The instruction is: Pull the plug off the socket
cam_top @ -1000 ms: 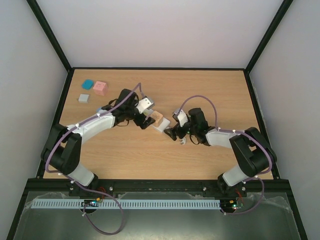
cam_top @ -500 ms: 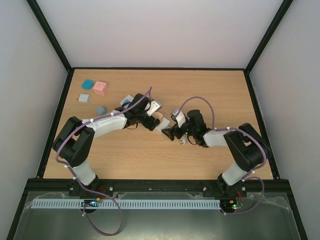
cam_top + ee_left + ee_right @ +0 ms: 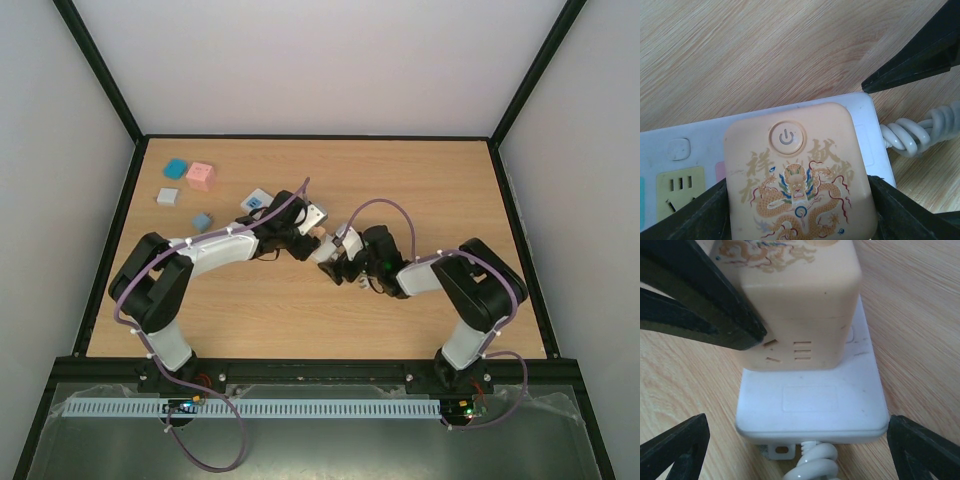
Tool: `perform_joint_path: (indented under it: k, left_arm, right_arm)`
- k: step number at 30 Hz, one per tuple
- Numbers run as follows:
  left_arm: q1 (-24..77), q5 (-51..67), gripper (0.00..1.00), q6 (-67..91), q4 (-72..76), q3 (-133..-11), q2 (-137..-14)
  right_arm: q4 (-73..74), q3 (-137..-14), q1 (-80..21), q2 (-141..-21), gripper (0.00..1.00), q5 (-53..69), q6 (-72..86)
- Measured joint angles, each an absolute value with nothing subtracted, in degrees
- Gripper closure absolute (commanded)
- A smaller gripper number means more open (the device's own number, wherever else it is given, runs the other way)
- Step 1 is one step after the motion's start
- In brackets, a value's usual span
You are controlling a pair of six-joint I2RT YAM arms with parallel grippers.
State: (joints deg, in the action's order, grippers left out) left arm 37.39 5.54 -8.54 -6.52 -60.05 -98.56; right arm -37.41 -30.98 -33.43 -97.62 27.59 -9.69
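Note:
The socket (image 3: 257, 201) is a long white strip lying aslant at mid-table; a yellow outlet shows in the left wrist view (image 3: 680, 150). The plug (image 3: 795, 165), a peach cube with a dragon print and a power button, sits in the strip near its cord end (image 3: 810, 400). My left gripper (image 3: 308, 232) is shut on the plug, with black fingers (image 3: 710, 210) pressed on two opposite sides. My right gripper (image 3: 335, 265) is open, its fingers (image 3: 675, 450) wide apart on either side of the strip's cord end. The plug (image 3: 795, 300) stands upright.
The coiled white cord (image 3: 910, 135) leaves the strip's end toward my right gripper. At the back left of the table lie a blue block (image 3: 176, 167), a pink cube (image 3: 201, 176), a grey-white block (image 3: 167, 197) and a small blue block (image 3: 202, 220).
My left gripper has moved right along the strip and closed on the plug. My right gripper has moved left up to the strip's cord end.

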Motion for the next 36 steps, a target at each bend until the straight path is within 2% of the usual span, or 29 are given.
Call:
perform_joint_path:
  k: [9,14,19,31,36]
  left_arm:
    - [37.50,6.07,0.40,-8.36,-6.28,-59.68,-98.35]
    - [37.58,6.46,0.48,-8.40,-6.22,-59.59,-98.32]
    - [37.58,6.55,0.51,-8.40,-5.82,-59.29,-98.21]
    - [37.43,6.70,0.59,-8.43,-5.91,-59.29,-98.13]
    - [37.21,6.94,0.60,-8.54,-6.07,-59.02,-97.76]
  right_arm:
    - [-40.12,-31.29,-35.24,-100.51,0.08,23.55,-11.18]
    - [-42.00,-31.75,-35.38,-102.78,0.10,23.07,-12.95]
    - [-44.07,-32.38,-35.44,-104.71,0.13,22.87,-13.69]
    - [-45.80,-32.38,-35.66,-105.38,0.26,22.55,-14.02]
    - [-46.15,-32.38,-35.94,-105.45,0.39,22.24,-14.11]
